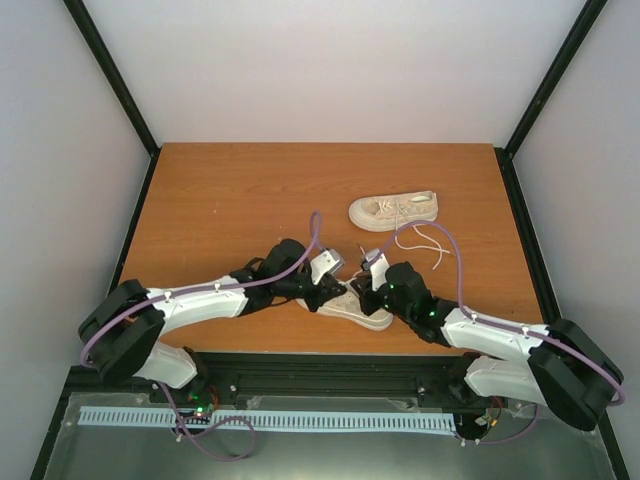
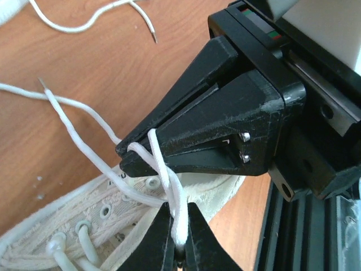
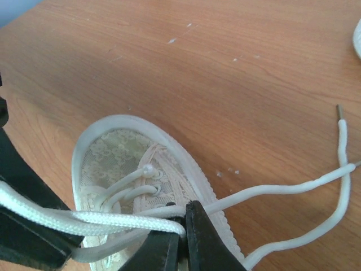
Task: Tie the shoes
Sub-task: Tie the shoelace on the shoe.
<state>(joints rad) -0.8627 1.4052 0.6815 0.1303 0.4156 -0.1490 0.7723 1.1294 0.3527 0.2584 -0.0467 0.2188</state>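
Note:
Two cream shoes lie on the table. The near shoe [image 1: 358,310] sits between both grippers; the far shoe [image 1: 393,210] lies behind it with its laces [image 1: 425,245] loose. My left gripper [image 1: 326,292] [image 2: 179,213] is shut on a white lace [image 2: 179,228] of the near shoe [image 2: 67,226]. That lace crosses over the black fingers [image 2: 169,141] of the other gripper. My right gripper [image 1: 368,287] [image 3: 184,227] is shut on a lace loop [image 3: 113,221] above the near shoe's middle. Two free lace ends [image 3: 340,135] trail to the right.
Brown wooden table [image 1: 230,200] with black frame posts at its corners and white walls around it. A black rail [image 1: 320,365] runs along the near edge by the arm bases. The far shoe's loose lace [image 2: 90,22] lies on the wood behind.

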